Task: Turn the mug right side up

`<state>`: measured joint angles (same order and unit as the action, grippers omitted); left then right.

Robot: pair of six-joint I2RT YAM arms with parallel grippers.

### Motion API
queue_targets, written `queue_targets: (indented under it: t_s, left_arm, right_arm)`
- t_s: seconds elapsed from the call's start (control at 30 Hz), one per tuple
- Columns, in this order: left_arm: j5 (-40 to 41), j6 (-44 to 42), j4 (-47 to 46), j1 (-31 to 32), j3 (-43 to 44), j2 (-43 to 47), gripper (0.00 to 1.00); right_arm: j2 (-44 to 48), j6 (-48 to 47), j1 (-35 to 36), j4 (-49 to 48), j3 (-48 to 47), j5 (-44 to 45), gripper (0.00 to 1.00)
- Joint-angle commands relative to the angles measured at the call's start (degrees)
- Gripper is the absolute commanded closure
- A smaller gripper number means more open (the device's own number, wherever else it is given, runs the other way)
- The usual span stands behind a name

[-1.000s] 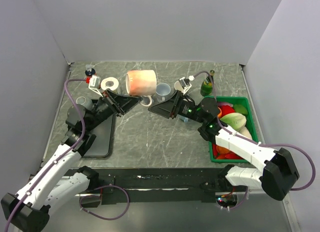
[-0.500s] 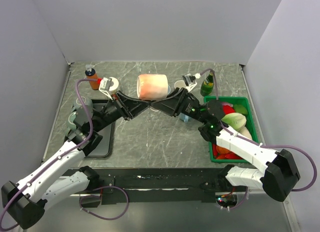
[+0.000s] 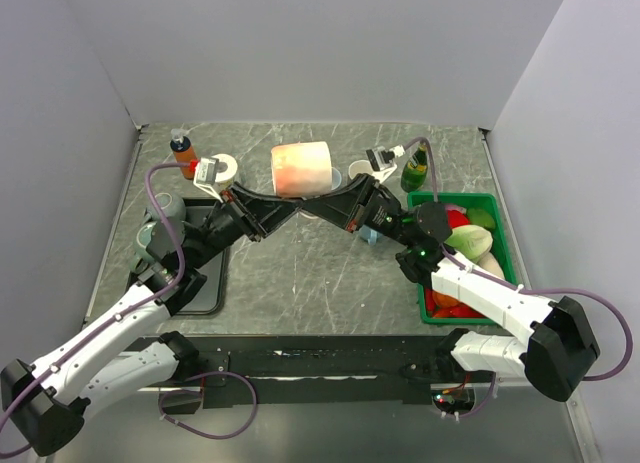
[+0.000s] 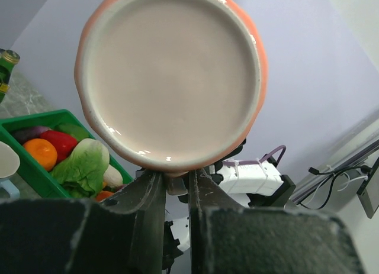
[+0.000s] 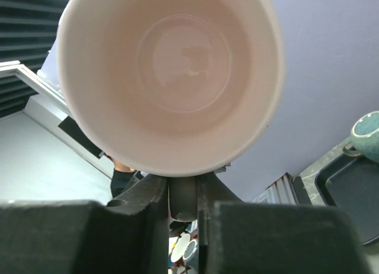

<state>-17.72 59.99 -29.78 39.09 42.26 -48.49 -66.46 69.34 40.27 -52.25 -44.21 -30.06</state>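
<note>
The orange-pink mug (image 3: 303, 170) hangs on its side above the middle of the table, held between both arms. My left gripper (image 3: 288, 205) comes from the left and is shut on the handle under the mug. The left wrist view faces the mug's flat base (image 4: 172, 79), with the left gripper (image 4: 176, 182) pinched just below it. My right gripper (image 3: 320, 205) comes from the right and is shut on the same handle. The right wrist view looks straight into the mug's open mouth (image 5: 172, 67), above the right gripper (image 5: 182, 194).
An orange bottle (image 3: 183, 151) and a white roll (image 3: 224, 167) stand at the back left. A grey-blue mug (image 3: 165, 205) sits by a black tray (image 3: 205, 273). A green bottle (image 3: 415, 168) stands at the back right, by a green bin (image 3: 505, 253) of vegetables.
The left gripper carried the mug to the right. The right gripper rose to meet it and shut on the handle.
</note>
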Motion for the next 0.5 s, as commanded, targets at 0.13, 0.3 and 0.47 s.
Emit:
queue_targets:
  t_s: [0.13, 0.3, 0.47]
  left_arm:
    - [2.42, -5.58, -1.43, 0.28, 0.28, 2.52, 0.98]
    - [4.35, -6.2, 1.3, 0.28, 0.19, 4.01, 0.81]
    - [5.59, -7.08, 2.97, 0.28, 0.19, 5.42, 0.7]
  right_arm:
    - [2.82, -0.61, 0.33, 0.39, 0.17, 2.2, 1.0]
    - [5.28, -3.59, 0.33, 3.03, 0.44, 3.78, 1.0]
    - [8.36, -6.41, 0.33, 5.49, 1.05, 6.07, 1.0]
